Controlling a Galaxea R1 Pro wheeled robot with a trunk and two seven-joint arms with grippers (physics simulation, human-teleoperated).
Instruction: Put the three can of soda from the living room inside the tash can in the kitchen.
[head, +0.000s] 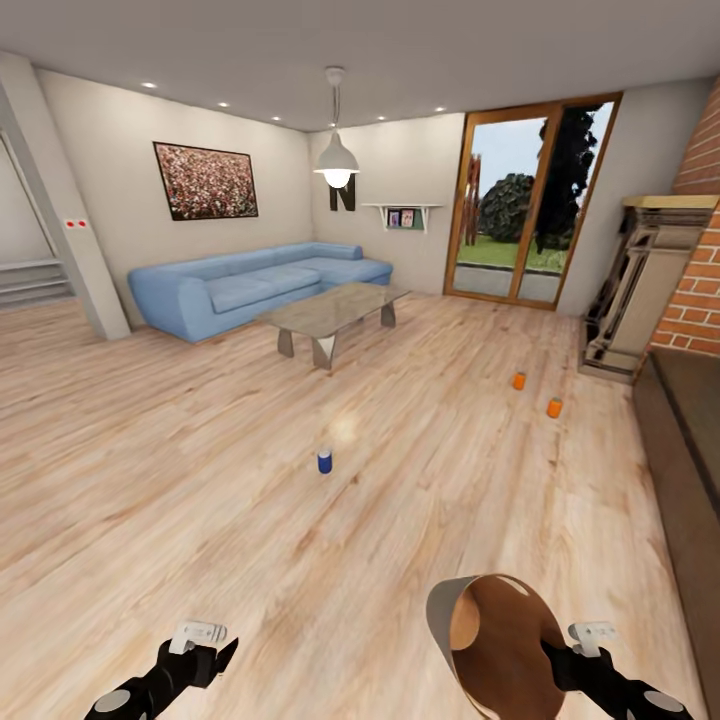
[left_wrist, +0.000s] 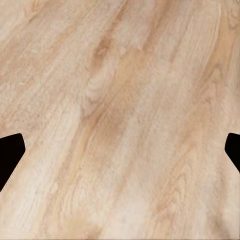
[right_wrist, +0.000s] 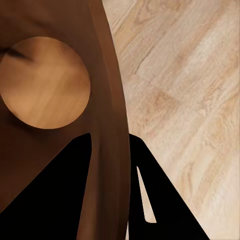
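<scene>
Bin (head: 495, 640) hung tilted in the right gripper (head: 560, 655), whose fingers pinched its rim wall. The blue can (head: 324, 461) stood ahead and to its left, two orange cans (head: 519, 380) (head: 554, 407) farther ahead. Best, I judged, to roll close, keeping the bin level. The left gripper (head: 205, 655) was spread wide, empty. Pale wood floor (head: 200, 480) ran to the sofa (head: 250, 285) and glass table (head: 330, 310).

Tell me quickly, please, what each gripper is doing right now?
Left gripper: open, holding nothing, fingers spread wide over the wood floor.
Right gripper: shut on the rim of the trash can, fingers either side of its wall.
</scene>
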